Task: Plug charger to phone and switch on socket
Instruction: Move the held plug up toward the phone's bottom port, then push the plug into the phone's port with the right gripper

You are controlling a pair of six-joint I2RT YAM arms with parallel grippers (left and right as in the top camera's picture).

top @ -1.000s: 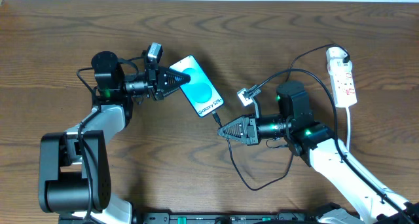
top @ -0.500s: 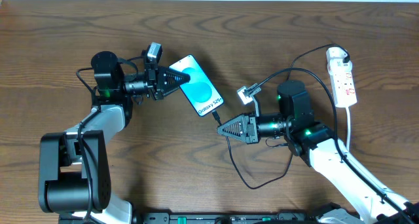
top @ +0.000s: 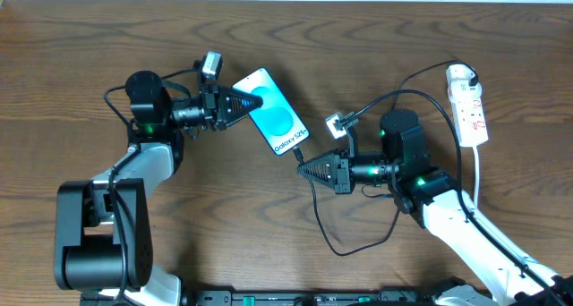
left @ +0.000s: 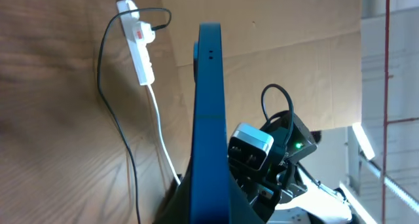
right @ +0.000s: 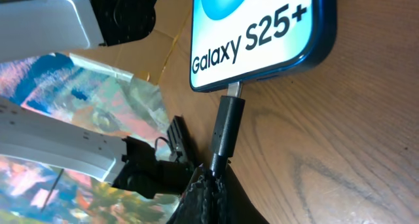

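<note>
The phone (top: 276, 120) is held slanted above the table's middle, its screen lit with teal circles and "Galaxy S25+" text (right: 252, 37). My left gripper (top: 242, 104) is shut on the phone's upper end; the left wrist view shows its blue edge (left: 209, 119) between the fingers. My right gripper (top: 304, 169) is shut on the charger's black connector (right: 226, 129), whose metal tip sits at the phone's bottom port. The black charger cable (top: 358, 243) loops to a black plug in the white socket strip (top: 469, 105) at the far right, which also shows in the left wrist view (left: 139, 46).
A thick white cord (top: 480, 176) runs down from the socket strip. The black cable loops over the table in front of the right arm. A small white camera block (top: 335, 124) sits on the right wrist.
The left gripper has shifted the phone a little up and right. The right gripper has moved a little sideways with the connector, and its tip now meets the phone's port.
</note>
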